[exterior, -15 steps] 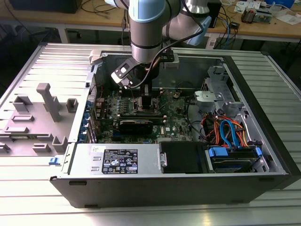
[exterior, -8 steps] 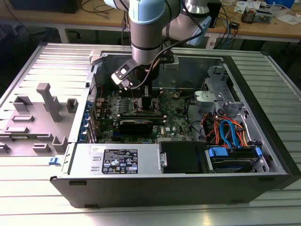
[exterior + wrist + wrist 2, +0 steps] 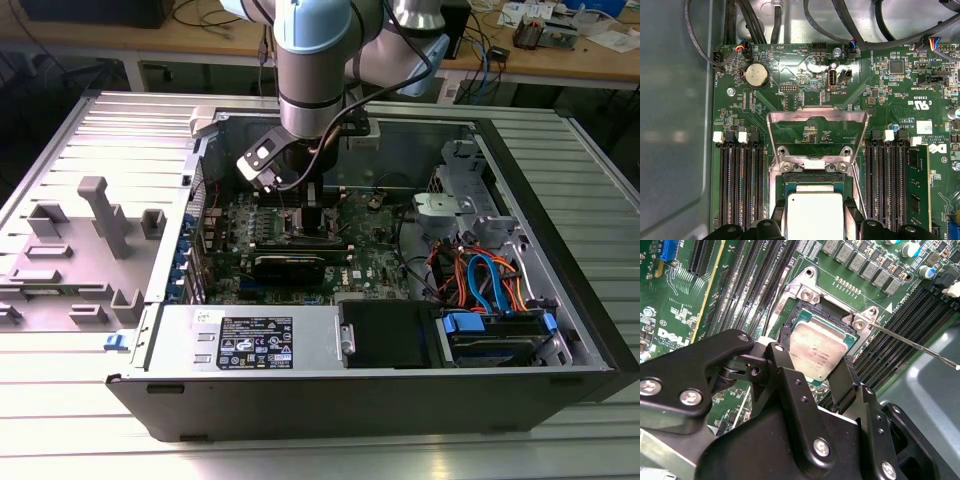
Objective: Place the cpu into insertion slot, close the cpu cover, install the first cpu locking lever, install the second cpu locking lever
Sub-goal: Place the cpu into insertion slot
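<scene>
In both wrist views the black jaws are closed against two opposite edges of the cpu (image 3: 822,352) (image 3: 815,217), its dull silver top facing up. It sits squarely over the insertion slot (image 3: 789,324) (image 3: 812,178); whether it is fully seated or just above the contacts cannot be told. A thin metal lever (image 3: 912,343) runs out slantwise from one corner of the socket frame. Just beyond the slot, the cpu cover (image 3: 817,116) stands swung open on its hinge, with green board showing through its window. Long black memory slots (image 3: 737,185) flank the socket on both sides, and a green memory module (image 3: 917,185) fills one of them. Further along the board lies a round coin battery (image 3: 756,75). In the exterior view the arm (image 3: 315,60) reaches straight down into the open computer case (image 3: 400,405) onto the motherboard (image 3: 380,245), with the power supply (image 3: 250,342) at the near wall and orange and blue cables (image 3: 485,280) on the exterior view's right. The case rests on a ribbed metal desk (image 3: 60,430), with grey fixtures (image 3: 105,215) beside it on the exterior view's left.
</scene>
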Action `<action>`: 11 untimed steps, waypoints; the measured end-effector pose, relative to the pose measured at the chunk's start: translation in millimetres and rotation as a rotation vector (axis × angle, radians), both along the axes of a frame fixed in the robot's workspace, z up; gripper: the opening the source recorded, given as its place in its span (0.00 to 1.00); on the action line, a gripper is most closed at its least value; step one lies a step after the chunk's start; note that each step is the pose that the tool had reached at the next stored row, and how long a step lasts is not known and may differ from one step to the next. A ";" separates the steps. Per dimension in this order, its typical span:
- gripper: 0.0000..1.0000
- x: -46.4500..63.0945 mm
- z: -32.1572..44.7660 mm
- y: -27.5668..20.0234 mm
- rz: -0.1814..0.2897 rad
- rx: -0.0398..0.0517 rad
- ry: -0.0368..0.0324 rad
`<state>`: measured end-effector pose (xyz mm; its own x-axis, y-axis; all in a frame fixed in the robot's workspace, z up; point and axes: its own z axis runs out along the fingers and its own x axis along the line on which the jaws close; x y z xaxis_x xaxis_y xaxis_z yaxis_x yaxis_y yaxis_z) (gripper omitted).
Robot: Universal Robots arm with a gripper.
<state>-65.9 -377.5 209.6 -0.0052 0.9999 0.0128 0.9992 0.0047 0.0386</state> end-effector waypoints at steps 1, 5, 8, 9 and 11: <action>0.55 0.0 0.0 0.0 0.000 0.0000 0.0000; 0.55 0.0 -0.7 0.0 0.000 -0.0003 0.0000; 0.55 0.2 -0.9 0.1 -0.003 -0.0067 -0.0001; 0.55 0.1 -0.9 0.3 -0.004 -0.0153 -0.0001; 0.55 0.2 -0.9 1.6 -0.004 -0.0224 0.0002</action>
